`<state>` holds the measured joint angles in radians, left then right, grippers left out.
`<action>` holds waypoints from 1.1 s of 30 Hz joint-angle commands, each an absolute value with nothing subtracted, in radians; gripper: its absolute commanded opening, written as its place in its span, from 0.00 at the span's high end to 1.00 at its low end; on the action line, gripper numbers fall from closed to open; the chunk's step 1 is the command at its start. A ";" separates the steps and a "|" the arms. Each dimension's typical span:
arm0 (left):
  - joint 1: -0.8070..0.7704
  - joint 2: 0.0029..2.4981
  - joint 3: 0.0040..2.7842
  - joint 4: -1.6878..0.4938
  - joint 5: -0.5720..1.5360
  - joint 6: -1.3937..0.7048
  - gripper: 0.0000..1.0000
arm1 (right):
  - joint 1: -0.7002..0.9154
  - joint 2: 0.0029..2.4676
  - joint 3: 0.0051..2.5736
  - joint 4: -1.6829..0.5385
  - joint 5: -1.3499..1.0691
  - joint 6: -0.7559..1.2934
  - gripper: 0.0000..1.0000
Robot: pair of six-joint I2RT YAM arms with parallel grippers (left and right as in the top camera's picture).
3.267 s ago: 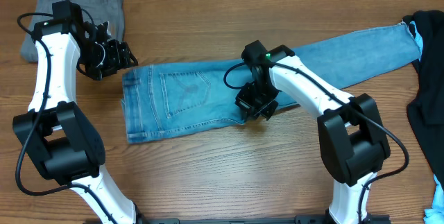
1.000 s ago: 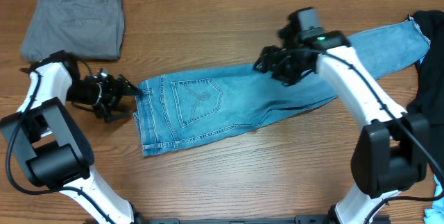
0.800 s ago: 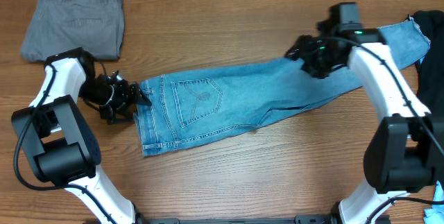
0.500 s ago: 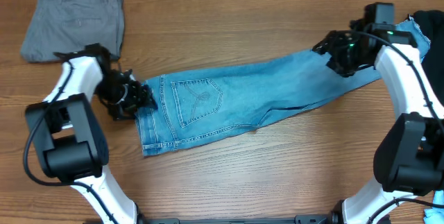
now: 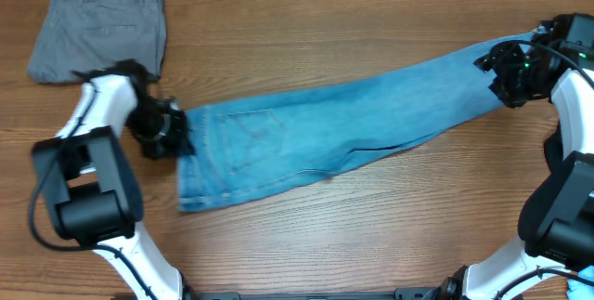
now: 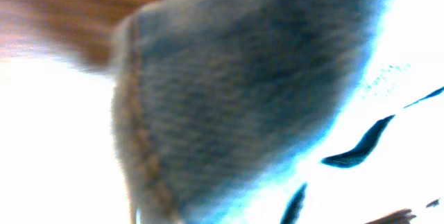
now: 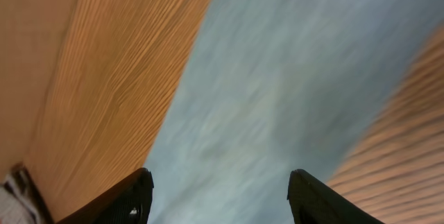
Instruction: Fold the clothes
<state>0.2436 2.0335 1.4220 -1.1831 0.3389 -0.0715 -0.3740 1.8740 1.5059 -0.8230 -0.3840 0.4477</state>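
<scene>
The light blue jeans [image 5: 334,123] lie flat and slant across the wooden table, waist at the lower left, leg ends at the upper right. My left gripper [image 5: 174,133] is at the waistband's left edge and shut on it. In the left wrist view, blurred denim with a stitched seam [image 6: 243,92] fills the frame and hides the jaws. My right gripper [image 5: 506,72] hovers over the leg near the hem. Its dark fingers [image 7: 128,200] stand wide apart and open over the denim [image 7: 277,78], holding nothing.
Folded grey shorts [image 5: 97,31] lie at the back left corner. A black garment [image 5: 550,159] lies at the right edge, partly behind my right arm. Bare wood [image 5: 371,235] runs along the front of the table.
My right gripper has travelled right along the leg, from its middle to near the hem. My left gripper has moved onto the waistband and shut on it. The waist end has shifted slightly.
</scene>
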 commanded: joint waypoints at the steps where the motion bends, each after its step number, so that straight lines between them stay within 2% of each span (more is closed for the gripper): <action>1: 0.387 2.042 1.619 -1.196 0.273 -0.090 0.96 | -0.383 1.861 1.510 -0.817 -0.347 0.403 0.34; 9: 0.442 2.042 2.006 -1.201 0.300 -0.089 0.96 | -0.385 1.909 1.493 -0.783 -0.194 0.387 0.25; 17: 0.436 2.042 2.029 -1.209 0.279 -0.090 0.96 | -0.389 2.086 1.493 -0.676 -0.256 0.276 0.23; 23: 0.426 2.042 2.029 -1.235 0.281 -0.090 0.96 | -0.390 2.165 1.493 -0.675 -0.258 0.173 0.21; 25: 0.419 2.042 2.029 -1.238 0.281 -0.090 0.96 | -0.389 2.183 1.493 -0.675 -0.321 0.114 0.27; 29: 0.403 2.042 2.029 -1.238 0.281 -0.090 0.96 | -0.366 2.214 1.493 -0.711 -0.457 0.041 0.48; 30: 0.398 2.042 2.029 -1.238 0.281 -0.090 0.96 | -0.361 2.216 1.493 -0.729 -0.457 0.032 0.55; 32: 0.389 2.042 2.029 -1.238 0.281 -0.090 0.96 | -0.358 2.218 1.493 -0.756 -0.453 0.025 0.75; 33: 0.385 2.042 2.029 -1.238 0.281 -0.090 0.96 | -0.358 2.217 1.494 -0.763 -0.443 0.025 0.81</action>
